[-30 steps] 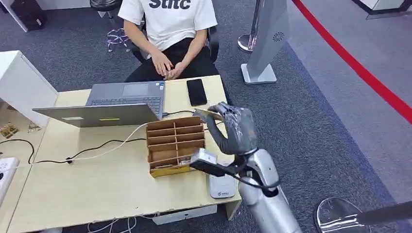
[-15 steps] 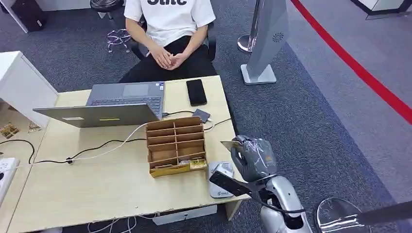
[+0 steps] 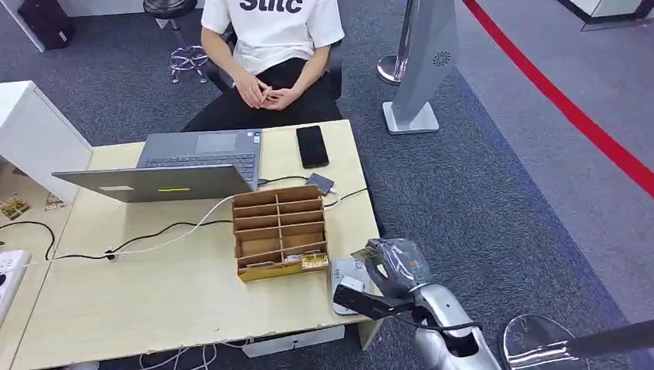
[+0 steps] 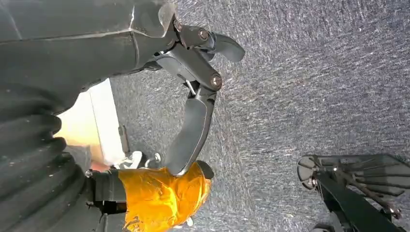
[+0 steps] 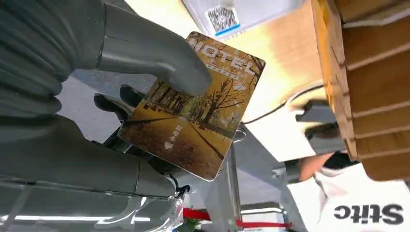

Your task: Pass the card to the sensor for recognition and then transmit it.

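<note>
The card [image 5: 193,104], printed with autumn trees, is pinched by the right robot hand [image 3: 395,262] between the thick thumb and the darker fingers [image 5: 109,104] beneath it, so most of its face is left uncovered. It is held just above the near right corner of the surface [image 3: 177,301], over or just beside the flat grey-white sensor [image 3: 348,284] lying at that edge; whether card and sensor touch cannot be told. The grip at one edge is judged to be chosen so that the card's face can be presented to the reader. Beside the sensor stands a cardboard organiser [image 3: 279,230], apparently the card store. A person [image 3: 270,46] is seated across the surface, presumably placed to receive the card once it is read. The left robot hand [image 4: 193,96] hangs over the carpet with its fingers apart and nothing grasped.
</note>
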Available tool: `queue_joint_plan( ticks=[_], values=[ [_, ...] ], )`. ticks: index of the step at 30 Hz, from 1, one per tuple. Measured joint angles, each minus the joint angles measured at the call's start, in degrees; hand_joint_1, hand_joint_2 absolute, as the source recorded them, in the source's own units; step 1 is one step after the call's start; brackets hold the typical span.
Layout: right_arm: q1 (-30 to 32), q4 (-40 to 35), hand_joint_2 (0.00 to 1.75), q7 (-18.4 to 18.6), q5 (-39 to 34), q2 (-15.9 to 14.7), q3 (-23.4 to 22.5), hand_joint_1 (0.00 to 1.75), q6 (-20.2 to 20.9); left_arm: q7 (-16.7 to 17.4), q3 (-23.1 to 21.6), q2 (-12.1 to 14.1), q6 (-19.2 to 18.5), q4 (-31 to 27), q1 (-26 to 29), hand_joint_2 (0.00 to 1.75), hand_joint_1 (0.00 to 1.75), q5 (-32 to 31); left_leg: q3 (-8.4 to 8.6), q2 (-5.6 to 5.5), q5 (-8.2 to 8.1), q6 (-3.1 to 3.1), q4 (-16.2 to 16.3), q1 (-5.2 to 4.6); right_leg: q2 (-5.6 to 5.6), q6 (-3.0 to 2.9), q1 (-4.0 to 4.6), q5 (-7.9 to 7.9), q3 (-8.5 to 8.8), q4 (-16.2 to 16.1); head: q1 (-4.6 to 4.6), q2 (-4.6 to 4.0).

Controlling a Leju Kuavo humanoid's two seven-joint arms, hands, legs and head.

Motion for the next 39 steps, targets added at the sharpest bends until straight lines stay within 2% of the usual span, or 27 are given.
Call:
queue_joint_plan(
  ticks=[6,16,20,25,29,32,34,36,39],
  values=[
    [-1.4,2.8,1.75,0.4,-0.9,-1.0,1.5,1.75,1.7,0.1,0.0,0.0,0.0,0.0,-0.1,1.75,0.0,-0.2,0.0,0.0,0.0,0.0,0.0,0.0,0.0,0.0,0.0,0.0,0.01,0.0,0.0,0.0],
    [-3.7,6.2,1.75,0.3,-2.0,-2.1,3.1,1.75,2.4,0.1,0.0,0.3,0.0,0.0,-0.2,1.75,0.0,-0.4,0.03,0.01,0.0,0.0,0.0,0.0,0.01,0.0,0.0,0.0,0.01,0.0,0.0,0.0],
    [-3.7,6.4,1.75,0.3,-2.3,-2.4,3.5,1.75,0.4,0.5,0.1,0.3,0.0,0.0,-0.2,1.75,0.0,-0.5,0.06,0.01,0.0,0.0,0.0,0.0,0.0,0.0,0.0,0.0,0.04,0.0,0.0,0.0],
    [-0.8,0.8,1.75,1.1,0.3,-2.4,3.5,1.75,-4.1,0.6,0.9,0.2,0.0,0.0,-0.2,1.75,0.0,-0.5,0.03,-0.01,0.0,0.0,0.0,0.0,0.0,0.0,0.0,0.0,0.03,0.0,0.02,0.0],
    [0.1,-6.8,1.75,0.4,1.8,-2.4,3.5,1.75,-4.7,0.6,1.4,0.0,0.0,0.0,-0.2,1.75,0.0,-0.8,-0.03,0.02,-0.01,0.0,0.0,0.0,0.01,-0.01,0.0,-0.01,0.01,0.0,0.02,0.0],
    [-3.9,-8.4,1.75,-1.1,-0.3,-2.4,5.4,1.75,-1.1,0.6,1.4,0.2,-0.2,0.0,-0.3,1.75,0.0,-2.1,-0.02,0.21,0.0,0.0,0.0,0.0,0.13,-0.04,0.01,0.03,0.03,0.0,0.02,0.0],
    [-10.0,-6.1,1.75,-2.6,-4.3,-2.4,7.6,1.75,2.6,0.3,1.3,0.7,-0.6,0.0,-0.5,1.75,0.0,-2.7,0.01,0.32,0.06,-0.08,0.0,0.01,0.21,-0.06,0.01,0.13,-0.03,0.1,0.02,0.0],
    [-19.2,0.3,1.75,-2.8,-7.7,-1.5,10.2,1.75,6.0,-0.2,1.1,1.5,-1.0,0.1,-0.9,1.75,0.0,-3.0,0.01,0.48,0.23,-0.13,0.0,0.01,0.38,-0.09,0.0,0.32,-0.13,0.2,0.04,0.0],
    [-34.0,13.7,1.75,-2.1,-11.5,2.0,13.0,1.75,10.2,-0.5,0.1,2.7,-1.6,0.5,-1.6,1.75,0.0,-3.3,-0.09,0.4,0.53,-0.1,0.0,0.02,0.32,-0.05,0.01,0.48,-0.22,0.2,0.02,0.0]
  ],
)
